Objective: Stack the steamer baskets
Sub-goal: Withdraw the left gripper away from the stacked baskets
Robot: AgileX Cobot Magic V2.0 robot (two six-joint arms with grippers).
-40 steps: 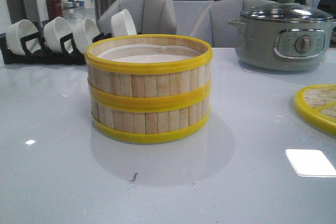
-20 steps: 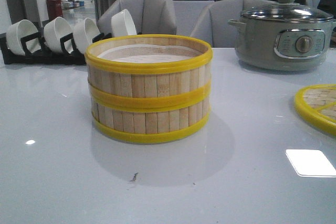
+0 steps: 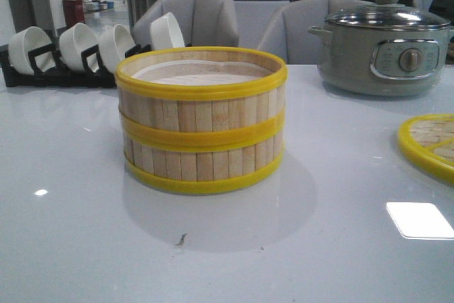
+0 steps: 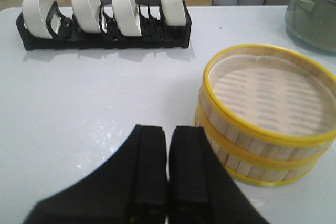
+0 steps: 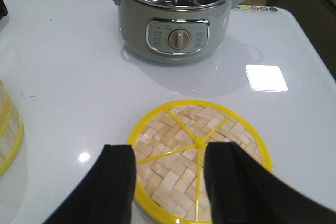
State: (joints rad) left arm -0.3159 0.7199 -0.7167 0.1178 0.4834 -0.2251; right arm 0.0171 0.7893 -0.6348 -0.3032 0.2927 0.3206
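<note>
Broadly, a glossy white surface (image 3: 64, 246) fills all three views, with grey chairs (image 3: 198, 15) behind its far edge. Steamer baskets (image 3: 201, 120): two, already stacked one on the other, standing upright at the middle of the surface in the front view; pale bamboo slats, yellow rims at top, seam and base, whitish liner visible inside the upper one. The upper basket sits squarely on the lower, rims touching all round as far as can be seen. Grey-green electric pot (image 3: 383, 51) at the far right of the surface, glass lid with knob on, dial facing front; well apart from the stack. Black rack (image 3: 67, 69) at the far left, holding four white bowls (image 3: 78, 44) tilted on edge. Flat woven lid (image 3: 429, 143) with yellow rim lies on the surface to the right, cut by the frame edge in the front view; seen whole in the right wrist view, with yellow spokes meeting at a centre knob. Left claw (image 4: 168, 145): black fingers pressed together, nothing between them, held above bare surface just beside the stack, not touching it. Right claw (image 5: 169, 163): fingers spread wide, empty, poised over the woven lid; not touching the lid. A bright square reflection (image 3: 420, 219) shows on the surface near the right front. Small dark speck (image 3: 181, 239) in front of the stack.
</note>
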